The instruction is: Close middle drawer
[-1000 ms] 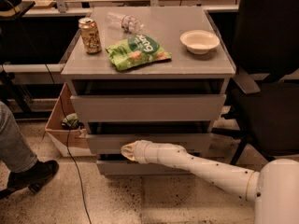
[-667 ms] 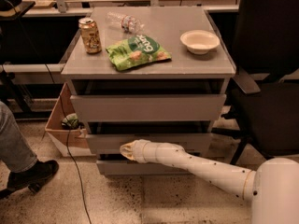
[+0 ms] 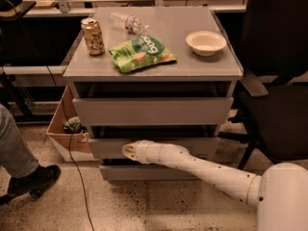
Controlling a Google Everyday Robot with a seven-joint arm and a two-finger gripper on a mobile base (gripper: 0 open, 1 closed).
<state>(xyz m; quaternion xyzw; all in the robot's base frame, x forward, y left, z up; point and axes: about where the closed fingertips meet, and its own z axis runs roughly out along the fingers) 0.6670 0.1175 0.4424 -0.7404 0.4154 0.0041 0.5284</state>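
The grey cabinet (image 3: 153, 71) has three drawers. The middle drawer (image 3: 107, 147) has a long low grey front and stands slightly out, with a dark gap above it. The taller top drawer front (image 3: 153, 110) is above it and the recessed lowest front (image 3: 144, 172) below. My white arm reaches in from the lower right. My gripper (image 3: 128, 151) is at the middle drawer's front, left of its centre, and appears to touch it.
On the cabinet top are a soda can (image 3: 93, 36), a plastic bottle (image 3: 127, 22), a green chip bag (image 3: 141, 53) and a white bowl (image 3: 206, 42). A cardboard box (image 3: 65, 134) and a person's leg (image 3: 17, 150) are on the left, a black chair (image 3: 276, 90) on the right.
My gripper has edged slightly left and up along the middle drawer's front. The drawer front looks in about the same place.
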